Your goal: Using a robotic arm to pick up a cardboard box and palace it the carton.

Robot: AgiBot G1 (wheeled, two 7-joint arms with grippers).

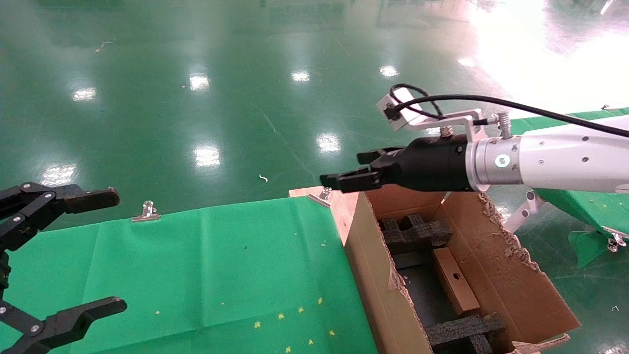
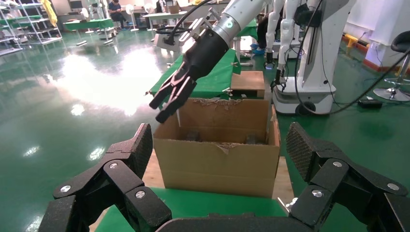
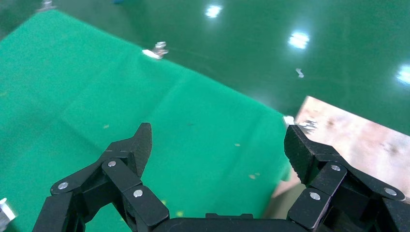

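On the tabletop's right end sits the carton [image 1: 496, 275], big brown corrugated, ragged torn flaps. Tabletop [image 1: 206, 265] is covered in green cloth, clipped at the far edge with a metal clip [image 1: 145, 211], another clip [image 1: 323, 194] at the far right corner. Robotic arm [image 1: 555, 160], white with silver collar and black cable, reaches in from the right above the carton's far end. Black foam inserts [image 1: 417, 232] lie at the carton's far end, more foam [image 1: 464, 330] at the near end. Cardboard box [image 1: 456, 280], small flat brown with a round hole, lies inside the carton on its floor between the two foam pieces, apart from both claws. Right claw [image 1: 351, 169] hangs over the far right corner of the cloth, jaws wide apart, empty. Left claw [image 1: 93, 253] is parked over the tabletop's left edge, jaws spread wide, empty. Yellow specks [image 1: 295, 314] dot the cloth near the front edge.
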